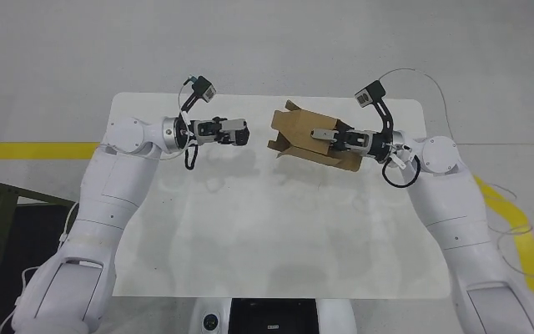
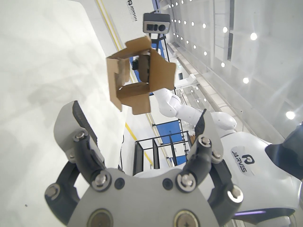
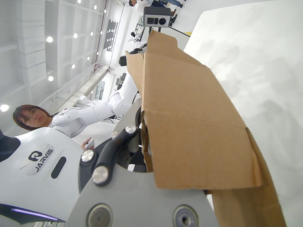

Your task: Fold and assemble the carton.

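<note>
A brown carton (image 1: 302,136) hangs above the far right part of the table, opened into a tube with its end flaps loose. My right gripper (image 1: 322,134) is shut on one of its walls, from the right end. In the right wrist view that wall (image 3: 189,119) covers most of the gripper, and one finger (image 3: 132,116) shows beside it. My left gripper (image 1: 242,132) hovers a short way left of the carton, apart from it. Its fingers (image 2: 78,119) stand open with nothing between them, pointing at the carton's open end (image 2: 139,76).
The white table (image 1: 250,234) is bare in the middle and towards the front. Its far edge lies just behind both grippers. A yellow floor line (image 1: 42,150) runs past the table on either side.
</note>
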`<state>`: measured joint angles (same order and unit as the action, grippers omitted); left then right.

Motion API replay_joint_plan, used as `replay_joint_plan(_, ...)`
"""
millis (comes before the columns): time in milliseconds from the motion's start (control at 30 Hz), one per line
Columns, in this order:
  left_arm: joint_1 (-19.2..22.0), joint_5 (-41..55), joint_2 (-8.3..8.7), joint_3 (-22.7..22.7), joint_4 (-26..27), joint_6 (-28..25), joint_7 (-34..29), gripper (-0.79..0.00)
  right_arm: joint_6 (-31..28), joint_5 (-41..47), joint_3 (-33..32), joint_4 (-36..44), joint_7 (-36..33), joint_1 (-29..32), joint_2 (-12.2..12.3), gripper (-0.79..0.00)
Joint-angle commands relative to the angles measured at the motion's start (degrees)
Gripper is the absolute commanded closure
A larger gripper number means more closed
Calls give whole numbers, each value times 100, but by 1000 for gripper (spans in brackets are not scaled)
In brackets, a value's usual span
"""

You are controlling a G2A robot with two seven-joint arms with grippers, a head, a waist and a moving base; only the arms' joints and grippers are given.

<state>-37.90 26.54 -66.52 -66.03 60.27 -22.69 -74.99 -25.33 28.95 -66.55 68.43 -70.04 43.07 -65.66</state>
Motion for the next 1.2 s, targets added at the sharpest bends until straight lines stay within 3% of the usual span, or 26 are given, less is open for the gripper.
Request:
replay_joint_plan(0, -32, -71, 8, 4, -38, -6, 53, -785, 6, 39, 25, 47, -28, 9, -5, 0)
replay_joint_plan(667, 168, -842, -23, 494, -346, 298, 102, -785, -83, 508, 469, 244, -220, -184, -148, 0)
replay_joint_plan(1167, 317, -645, -95, 700, -279, 76, 54, -785, -130, 572, 747, 132, -304, -393, -256, 0)
